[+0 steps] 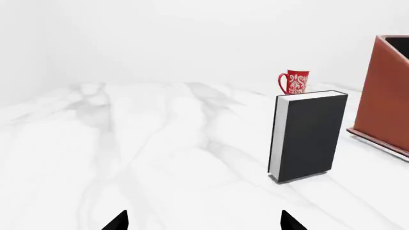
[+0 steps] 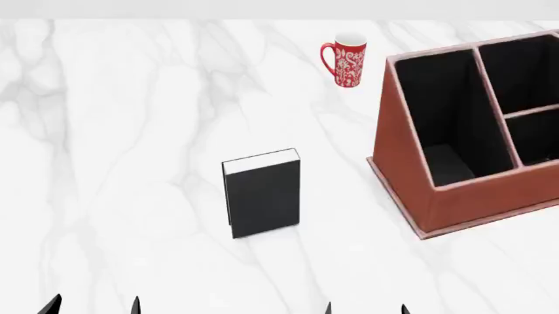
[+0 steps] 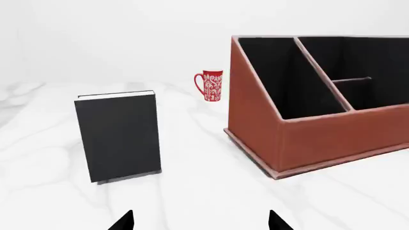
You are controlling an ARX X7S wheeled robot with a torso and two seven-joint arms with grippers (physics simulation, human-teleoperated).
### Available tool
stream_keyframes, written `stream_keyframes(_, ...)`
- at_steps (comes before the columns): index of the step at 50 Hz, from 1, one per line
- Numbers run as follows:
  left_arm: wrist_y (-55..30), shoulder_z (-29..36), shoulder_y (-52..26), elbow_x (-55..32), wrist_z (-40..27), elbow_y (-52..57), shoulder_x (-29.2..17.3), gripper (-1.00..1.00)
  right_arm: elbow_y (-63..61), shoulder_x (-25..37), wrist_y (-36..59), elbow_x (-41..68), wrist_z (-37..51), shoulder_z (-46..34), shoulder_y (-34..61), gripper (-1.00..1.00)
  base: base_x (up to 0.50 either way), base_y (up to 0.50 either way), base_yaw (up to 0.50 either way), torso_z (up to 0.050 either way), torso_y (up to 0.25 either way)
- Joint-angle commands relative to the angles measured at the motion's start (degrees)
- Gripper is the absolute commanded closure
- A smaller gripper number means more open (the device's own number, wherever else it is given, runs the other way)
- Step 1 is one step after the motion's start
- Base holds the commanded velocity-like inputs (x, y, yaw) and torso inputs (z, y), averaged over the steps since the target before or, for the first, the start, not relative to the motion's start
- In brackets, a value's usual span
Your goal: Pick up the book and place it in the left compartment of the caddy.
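The black book stands upright on the white marble table, white page edges on top; it also shows in the left wrist view and the right wrist view. The reddish-brown caddy stands to its right, and its large left compartment is empty; the caddy also shows in the right wrist view. My left gripper and right gripper are open and empty at the table's near edge, well short of the book. Their tips show in the wrist views.
A red patterned mug stands at the back of the table, behind the book and left of the caddy. The caddy's right side is split into smaller sections. The marble table stretches bare to the left.
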State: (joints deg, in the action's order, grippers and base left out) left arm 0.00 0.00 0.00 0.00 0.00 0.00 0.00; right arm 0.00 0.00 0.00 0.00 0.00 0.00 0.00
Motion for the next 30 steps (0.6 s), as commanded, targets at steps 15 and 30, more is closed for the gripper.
stream_keyframes(15,-5.29,2.95,-1.12,-0.60,-6.70,0.64,-2.63,-1.00,-1.01,3.20,0.80,2.36,3.44,-3.73,-0.41,-1.00,0.00,0.00,0.00,0.000,0.000)
stream_keyframes(30,-2.50,3.59,0.08,-0.33,-4.30,0.92,-2.34,-1.00,0.03,2.61,-1.06,2.60,3.00,-2.99,-0.41,-1.00,0.00,0.00,0.00,0.000,0.000)
